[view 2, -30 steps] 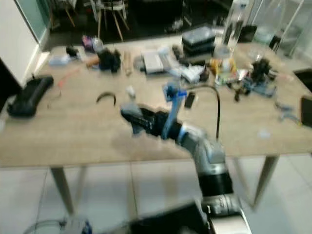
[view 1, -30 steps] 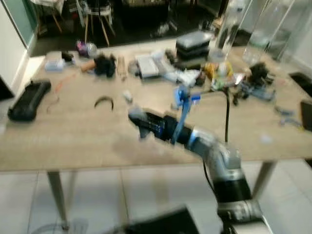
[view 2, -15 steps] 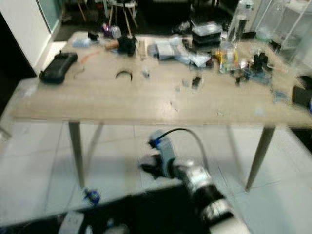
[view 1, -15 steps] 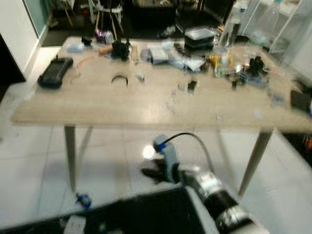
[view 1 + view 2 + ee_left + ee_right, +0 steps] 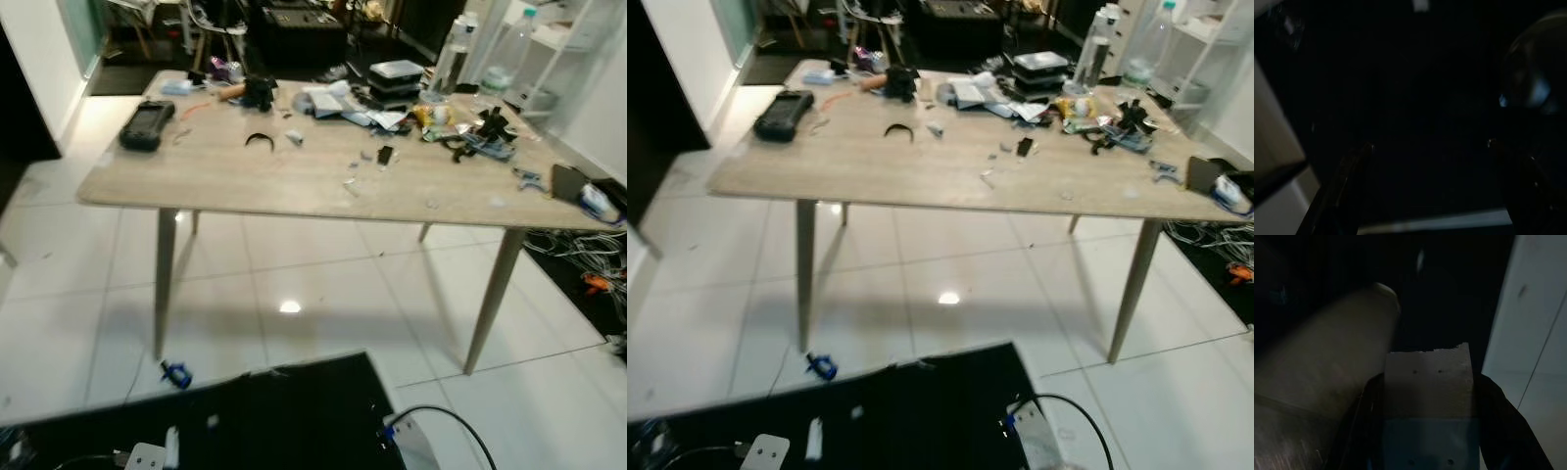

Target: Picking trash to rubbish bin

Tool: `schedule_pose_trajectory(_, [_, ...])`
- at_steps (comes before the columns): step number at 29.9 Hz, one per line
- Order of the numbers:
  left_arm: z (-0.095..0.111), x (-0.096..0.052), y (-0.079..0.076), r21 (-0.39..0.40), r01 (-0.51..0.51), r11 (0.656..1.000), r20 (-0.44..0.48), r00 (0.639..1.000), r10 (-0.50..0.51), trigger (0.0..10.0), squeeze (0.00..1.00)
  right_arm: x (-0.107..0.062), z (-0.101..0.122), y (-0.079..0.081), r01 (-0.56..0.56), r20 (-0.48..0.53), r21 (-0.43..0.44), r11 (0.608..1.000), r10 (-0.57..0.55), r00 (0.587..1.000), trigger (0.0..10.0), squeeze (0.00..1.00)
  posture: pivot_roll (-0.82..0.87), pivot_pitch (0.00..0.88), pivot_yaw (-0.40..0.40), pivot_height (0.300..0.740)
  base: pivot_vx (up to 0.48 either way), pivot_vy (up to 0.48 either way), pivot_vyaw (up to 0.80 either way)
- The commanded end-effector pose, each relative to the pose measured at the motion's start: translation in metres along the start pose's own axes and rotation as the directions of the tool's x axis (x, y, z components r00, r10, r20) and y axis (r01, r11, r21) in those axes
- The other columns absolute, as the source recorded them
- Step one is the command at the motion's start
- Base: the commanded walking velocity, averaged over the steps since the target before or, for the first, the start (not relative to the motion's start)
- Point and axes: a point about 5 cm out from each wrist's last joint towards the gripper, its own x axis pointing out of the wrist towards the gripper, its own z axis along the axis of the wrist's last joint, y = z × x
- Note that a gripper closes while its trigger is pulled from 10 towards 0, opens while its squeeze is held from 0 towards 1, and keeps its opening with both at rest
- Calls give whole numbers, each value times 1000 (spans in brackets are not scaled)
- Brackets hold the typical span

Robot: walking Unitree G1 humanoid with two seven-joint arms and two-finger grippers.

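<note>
In the right wrist view my right gripper [image 5: 1427, 382] is shut on a flat piece of trash [image 5: 1427, 377], beige at one end and pale blue at the other, pinched between two dark fingers [image 5: 1369, 421]. Beyond it lie darkness and a strip of white floor [image 5: 1537, 333]. In the eye views, part of my right arm's wrist with its blue plug [image 5: 389, 437] and black cable [image 5: 451, 419] sits at the bottom edge. It is beside a big black mat on the floor. The left wrist view is very dark; my left gripper [image 5: 1430, 144] hangs with fingers apart.
A long wooden table [image 5: 245, 181] on slim legs stands ahead, crowded along its far side with boxes, bottles [image 5: 453, 54], cables and a black device [image 5: 147, 122]. White tiles [image 5: 323, 294] lie between me and it. A small blue object [image 5: 176, 373] lies by the left leg. Wires pile at the right [image 5: 578, 255].
The camera has pulled back from the table and the picture has sharpened. My right arm has dropped from over the tabletop to the bottom edge of the eye views.
</note>
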Motion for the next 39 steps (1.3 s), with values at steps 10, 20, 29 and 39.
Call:
schedule_pose_trajectory(10, [2, 0, -1, 25, 13, 1000, 3, 1000, -13, 10000, 0, 0, -41, -1, 55, -108, 3, 998, -54, 993, 10000, 0, 110, 20, -7, 740, -394, 0, 0])
schedule_pose_trajectory(20, [1, 0, -2, 32, 20, 999, 2, 1000, -20, 10000, 0, 0, -31, -4, 67, -79, -38, 997, -70, 994, 10000, 0, 117, 31, -4, 740, -392, 0, 0])
schedule_pose_trajectory(29, [-2, 0, -4, 30, 27, 999, -3, 1000, -27, 10000, 0, 0, -36, -3, 62, -100, -60, 996, -68, 993, 10000, 0, 118, 37, -6, 740, -390, 0, 0])
schedule_pose_trajectory(39, [2, 0, -7, 20, 35, 999, 9, 999, -35, 10000, 0, -1, -43, -2, 47, -124, -88, 995, -58, 991, 10000, 0, 113, 37, -10, 740, -116, 0, -560])
